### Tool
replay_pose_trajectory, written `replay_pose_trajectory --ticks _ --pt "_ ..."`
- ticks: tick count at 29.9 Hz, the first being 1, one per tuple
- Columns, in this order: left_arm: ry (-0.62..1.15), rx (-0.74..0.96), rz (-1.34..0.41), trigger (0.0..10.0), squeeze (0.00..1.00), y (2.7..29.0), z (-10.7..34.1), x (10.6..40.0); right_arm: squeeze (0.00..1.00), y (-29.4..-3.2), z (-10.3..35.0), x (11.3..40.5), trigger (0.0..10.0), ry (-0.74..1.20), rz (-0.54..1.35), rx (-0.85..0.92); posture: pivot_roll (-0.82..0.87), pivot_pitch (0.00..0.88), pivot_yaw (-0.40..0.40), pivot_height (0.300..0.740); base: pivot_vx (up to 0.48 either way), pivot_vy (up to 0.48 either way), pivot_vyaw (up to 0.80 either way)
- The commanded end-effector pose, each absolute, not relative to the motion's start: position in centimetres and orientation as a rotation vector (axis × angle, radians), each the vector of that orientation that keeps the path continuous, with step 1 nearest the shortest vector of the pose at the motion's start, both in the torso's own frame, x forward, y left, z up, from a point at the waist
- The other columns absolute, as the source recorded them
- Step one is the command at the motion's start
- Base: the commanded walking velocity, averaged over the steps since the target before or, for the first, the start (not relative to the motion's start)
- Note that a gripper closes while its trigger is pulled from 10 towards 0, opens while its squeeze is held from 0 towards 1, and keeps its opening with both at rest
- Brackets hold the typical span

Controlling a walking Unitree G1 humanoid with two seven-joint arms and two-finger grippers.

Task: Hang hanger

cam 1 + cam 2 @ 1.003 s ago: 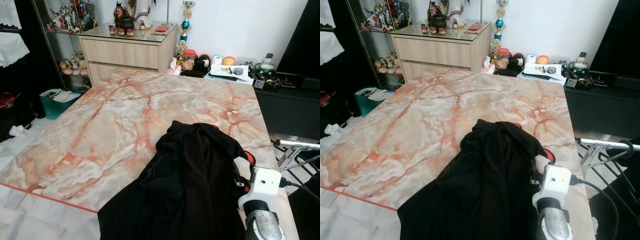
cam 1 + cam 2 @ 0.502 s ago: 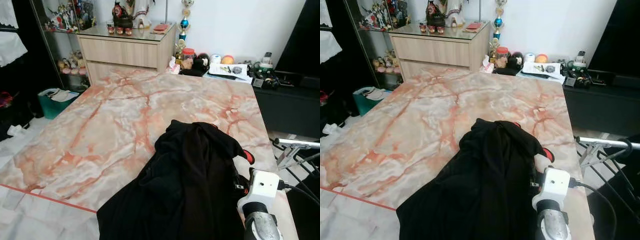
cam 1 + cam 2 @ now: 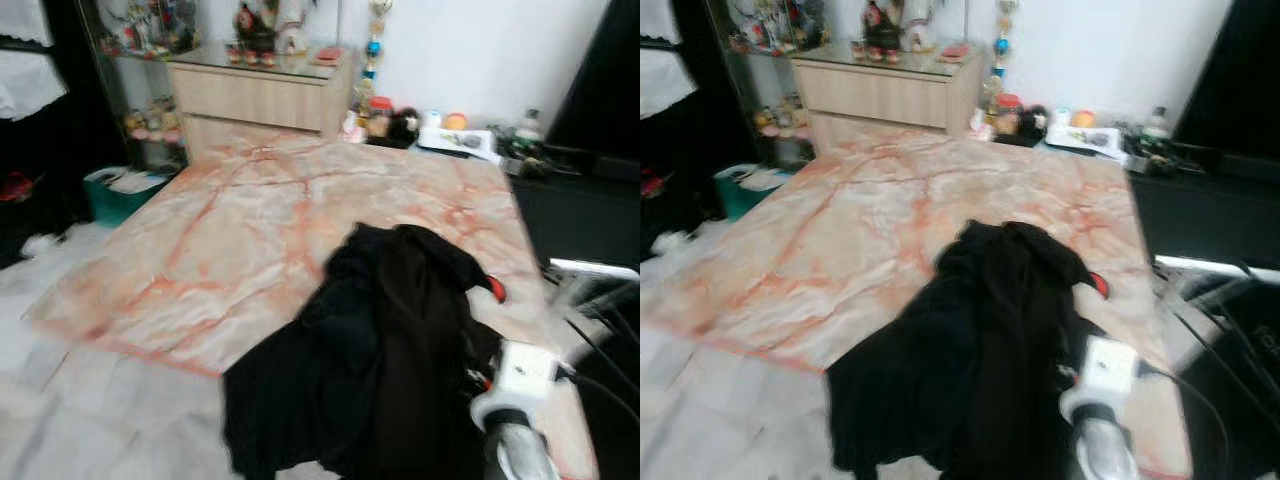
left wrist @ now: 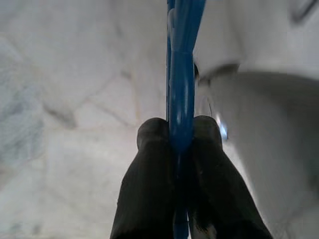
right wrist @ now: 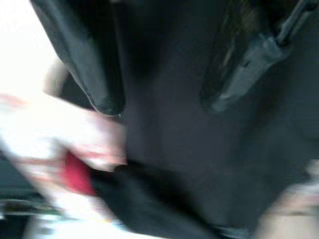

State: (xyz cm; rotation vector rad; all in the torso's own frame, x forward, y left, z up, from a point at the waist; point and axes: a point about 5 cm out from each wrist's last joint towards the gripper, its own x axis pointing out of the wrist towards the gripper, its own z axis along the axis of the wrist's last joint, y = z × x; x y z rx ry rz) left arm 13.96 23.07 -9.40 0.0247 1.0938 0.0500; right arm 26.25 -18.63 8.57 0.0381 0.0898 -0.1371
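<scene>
My left gripper [image 4: 180, 144] is clamped on the blue hanger [image 4: 181, 74] above pale floor. My right gripper [image 5: 159, 107] hovers spread over the black garment [image 3: 385, 350] on the marble table's [image 3: 230, 240] near right. No writing is legible.

Right arm [image 3: 512, 440]: silver cylindrical forearm, white boxy wrist module, black cable trailing off it. Left gripper [image 4: 180, 139]: two matte black, round-tipped fingers [image 4: 149, 164].

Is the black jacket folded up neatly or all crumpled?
Crumpled. The black jacket lies in a rumpled heap on the marble table, with one part drooping over the near edge toward the floor.
</scene>
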Motion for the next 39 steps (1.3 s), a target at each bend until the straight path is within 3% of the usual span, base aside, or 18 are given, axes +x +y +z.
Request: replay_pose_trajectory --ticks 1,24,30,39 --pt "1.157 0.013 0.054 10.0 0.00 23.1 -10.0 12.2 0.00 -19.0 7.9 25.7 10.0 0.114 -0.154 0.032 0.12 0.000 -0.011 0.740 -0.274 0.000 0.00" --pt "1.156 0.017 0.064 10.0 0.00 23.1 -10.0 12.2 0.00 -20.3 6.3 25.5 10.0 0.160 -0.246 0.095 0.12 0.000 -0.014 0.740 -0.238 0.000 0.00" --pt "1.153 0.018 0.066 10.0 0.00 23.1 -10.0 12.3 0.00 -21.9 2.6 25.0 10.0 0.313 -0.382 0.232 0.12 0.000 -0.016 0.740 0.000 0.000 0.00" --pt "1.149 0.012 0.071 10.0 0.00 23.0 -10.0 12.3 0.00 -22.4 -2.4 23.8 10.0 0.533 -0.436 0.318 0.13 0.000 -0.017 0.740 0.000 0.000 0.00"
